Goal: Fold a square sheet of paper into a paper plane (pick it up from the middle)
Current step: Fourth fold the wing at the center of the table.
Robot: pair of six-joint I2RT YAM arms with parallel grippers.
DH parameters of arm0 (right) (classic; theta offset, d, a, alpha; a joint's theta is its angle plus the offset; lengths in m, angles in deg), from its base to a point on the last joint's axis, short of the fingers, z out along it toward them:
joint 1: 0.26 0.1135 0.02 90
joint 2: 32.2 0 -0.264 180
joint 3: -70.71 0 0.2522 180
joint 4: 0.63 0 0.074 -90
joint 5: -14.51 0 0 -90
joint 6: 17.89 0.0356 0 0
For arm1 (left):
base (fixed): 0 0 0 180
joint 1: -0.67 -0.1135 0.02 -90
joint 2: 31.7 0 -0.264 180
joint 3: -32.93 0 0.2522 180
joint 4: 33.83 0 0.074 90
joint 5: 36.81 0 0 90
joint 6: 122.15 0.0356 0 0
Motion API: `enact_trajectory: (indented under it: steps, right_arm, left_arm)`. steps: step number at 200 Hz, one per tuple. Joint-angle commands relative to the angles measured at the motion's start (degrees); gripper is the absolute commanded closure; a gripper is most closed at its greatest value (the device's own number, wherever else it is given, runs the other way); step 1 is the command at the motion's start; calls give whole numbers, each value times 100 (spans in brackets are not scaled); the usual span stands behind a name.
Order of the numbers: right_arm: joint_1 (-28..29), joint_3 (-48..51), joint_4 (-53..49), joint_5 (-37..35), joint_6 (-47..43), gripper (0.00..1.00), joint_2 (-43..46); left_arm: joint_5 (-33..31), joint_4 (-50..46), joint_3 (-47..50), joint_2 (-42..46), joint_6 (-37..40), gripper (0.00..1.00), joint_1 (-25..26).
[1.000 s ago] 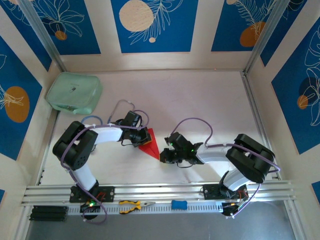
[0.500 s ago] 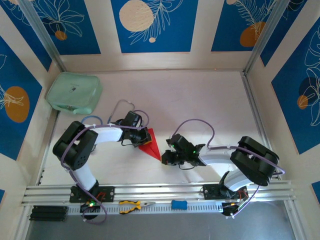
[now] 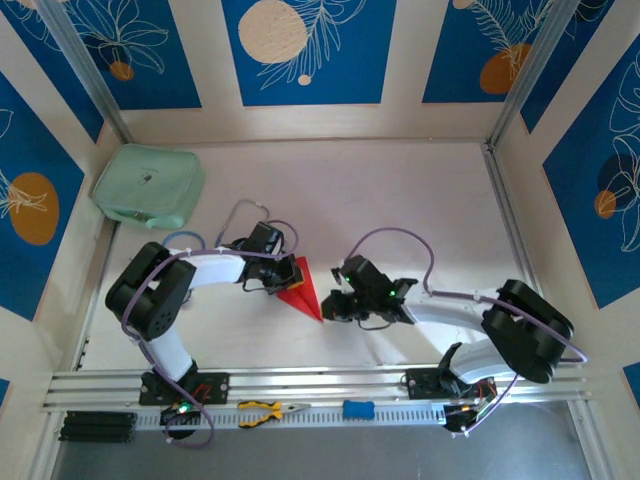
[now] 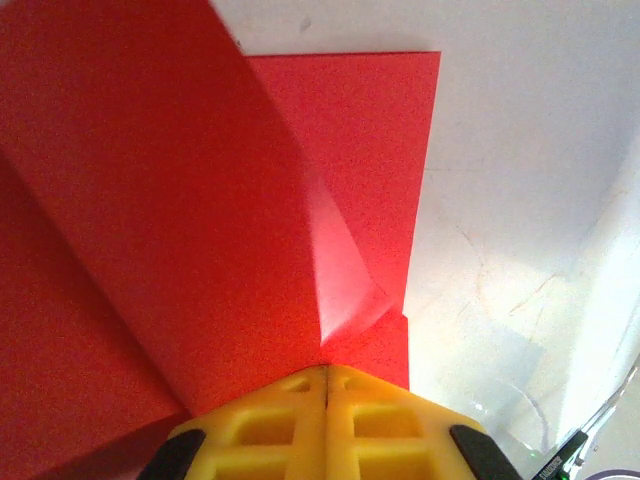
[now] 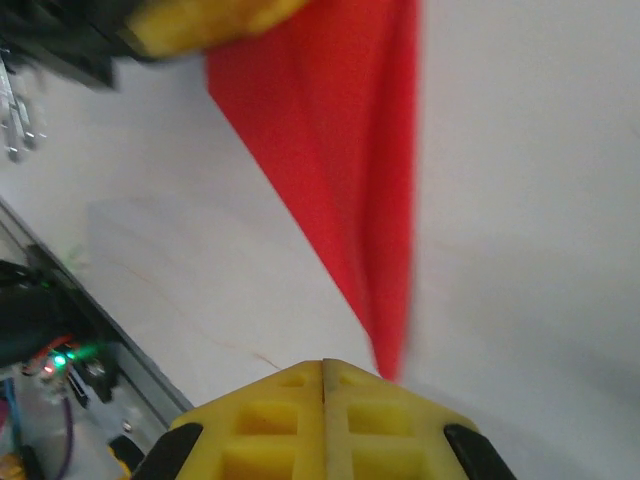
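The left end effector (image 3: pixel 284 280) sits near the middle of the bench (image 3: pixel 400 200), its yellow fingers pressed together with no gap. In the left wrist view the left end effector (image 4: pixel 328 385) has its tips on the wide end of the red paper plane (image 4: pixel 200 200), right where the creases meet. A large red flap rises on the left. Whether a layer is pinched between the tips cannot be told.

The right end effector (image 3: pixel 328 305) lies just right of the paper plane (image 3: pixel 302 290), fingers also together. In the right wrist view the right end effector (image 5: pixel 325 375) meets the narrow nose of the paper plane (image 5: pixel 340 170) and grips nothing.
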Motion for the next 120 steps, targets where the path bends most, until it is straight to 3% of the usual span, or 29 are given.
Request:
enact_trajectory:
  steps: [1,43,120]
  right_arm:
    - [-38,-524,147,300,-145,95,-572]
    - [-84,-1025,471,302,-4,96,-1419]
    - [-211,-1102,457,247,188,96,-1952]
  left_arm:
    - [-316,-288,64,-224,161,100,-10]
    - [-272,-268,60,-231,166,100,-9]
    - [-243,-259,39,-234,179,100,-5]
